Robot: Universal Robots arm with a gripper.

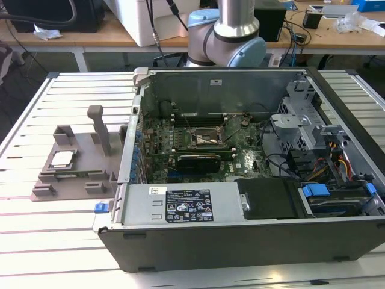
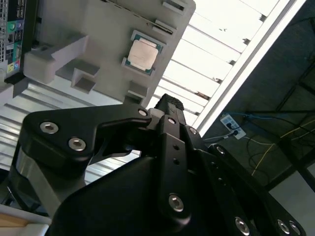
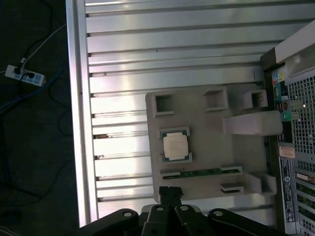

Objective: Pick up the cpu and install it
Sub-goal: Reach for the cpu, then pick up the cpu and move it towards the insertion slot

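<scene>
The cpu (image 1: pixel 62 159) is a small silvery square chip lying flat in a recess of the grey plastic tray (image 1: pixel 84 158), at the exterior view's left beside the open computer case. In both wrist views the cpu (image 2: pixel 143 54) (image 3: pixel 175 146) lies in the tray (image 2: pixel 98 29) (image 3: pixel 206 128), untouched. My black gripper (image 3: pixel 170 191) (image 2: pixel 170 102) hangs well above the tray, its fingertips pressed together with nothing between them. Inside the case, the black-framed motherboard socket (image 1: pixel 207 139) sits open near the middle of the board.
The open computer case (image 1: pixel 240 241) fills the middle and right of the slatted metal table (image 1: pixel 54 241), with cables and drive bays (image 1: pixel 313 150) at the right. A grey upright post (image 1: pixel 99 129) rises from the tray. The arm's base (image 1: pixel 225 36) stands behind the case.
</scene>
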